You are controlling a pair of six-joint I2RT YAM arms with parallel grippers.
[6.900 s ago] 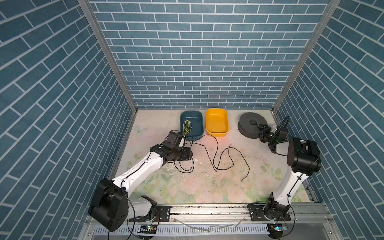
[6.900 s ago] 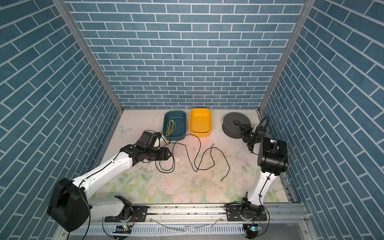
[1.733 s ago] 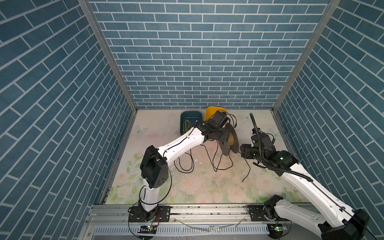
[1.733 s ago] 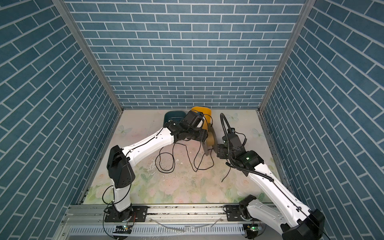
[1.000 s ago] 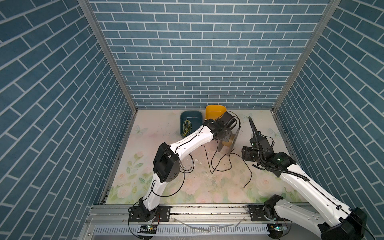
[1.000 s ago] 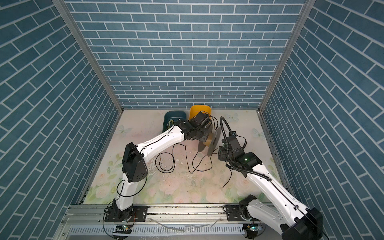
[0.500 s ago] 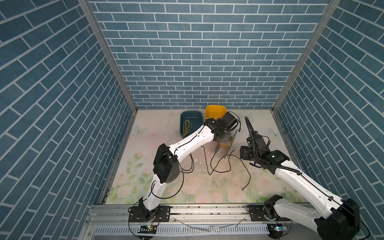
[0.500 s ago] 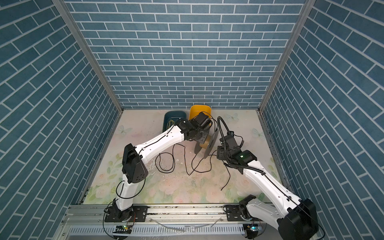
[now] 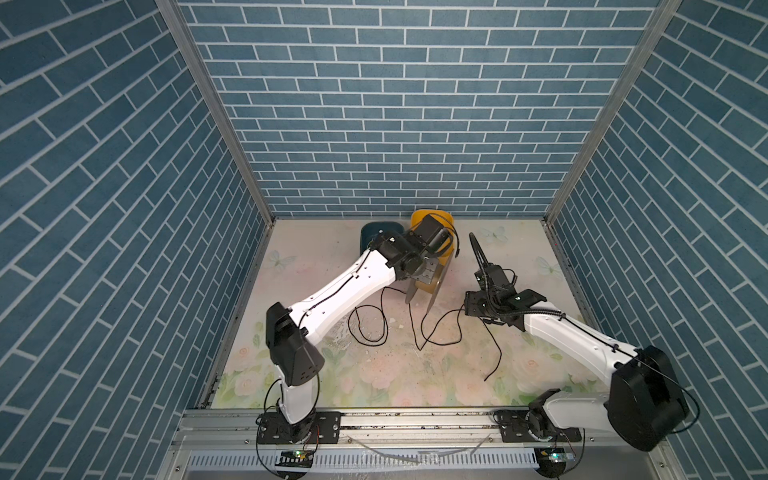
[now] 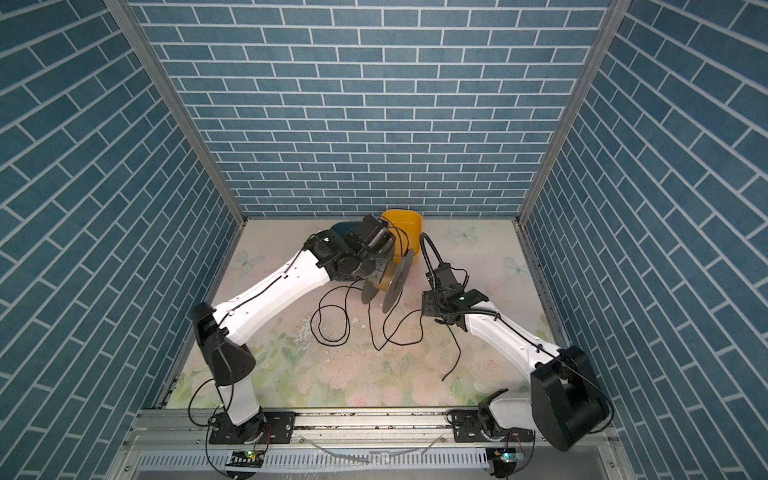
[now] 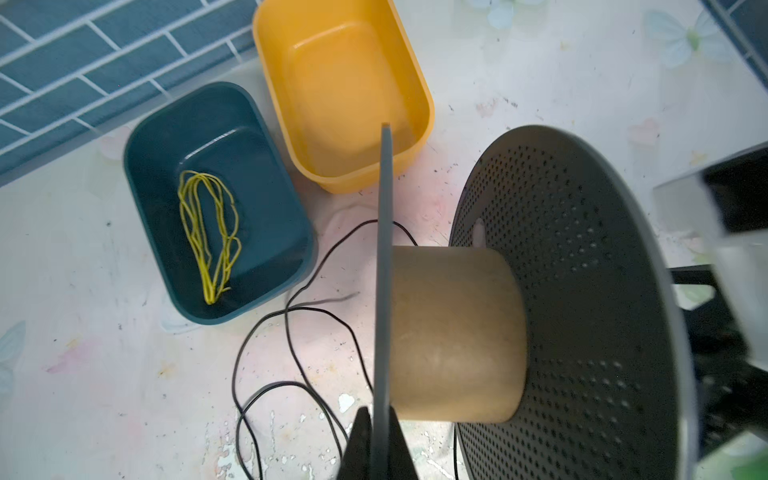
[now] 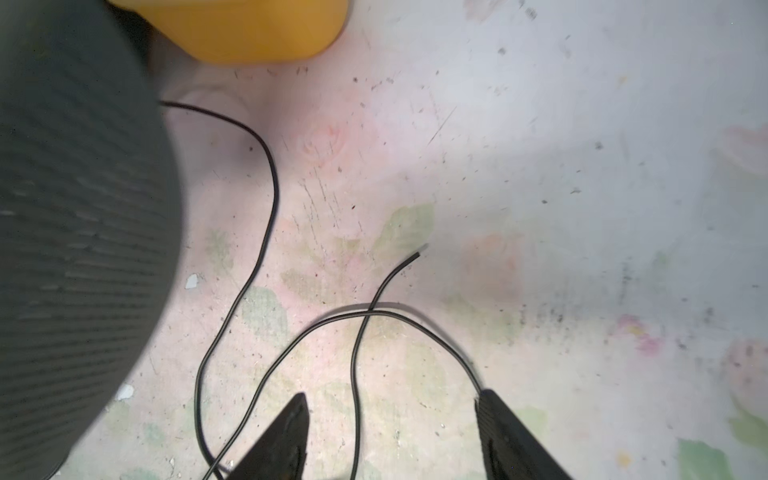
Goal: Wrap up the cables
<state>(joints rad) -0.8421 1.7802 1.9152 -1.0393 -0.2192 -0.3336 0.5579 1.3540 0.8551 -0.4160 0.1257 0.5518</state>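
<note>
**Cable** (image 12: 273, 187): one. Black, very thin, matte, with one cut end showing. It lies slack in loose crossing loops on the floral tabletop (image 12: 540, 124), in front of the tubs and under the raised spool.

**Spool** (image 11: 453, 332): one. Two grey perforated flanges and a bare tan core, held off the tabletop with its flanges on edge.

**Left pincer** (image 11: 376, 415): clamped on the edge of one flange.

**Right pincer** (image 12: 392, 399): fingers spread, gripping nothing. A cable strand runs between them.

**Tubs**: two, side by side. The yellow tub (image 11: 340, 83) has nothing in it. The dark teal tub (image 11: 257, 187) holds one bundle of yellow strands (image 11: 208, 291).
</note>
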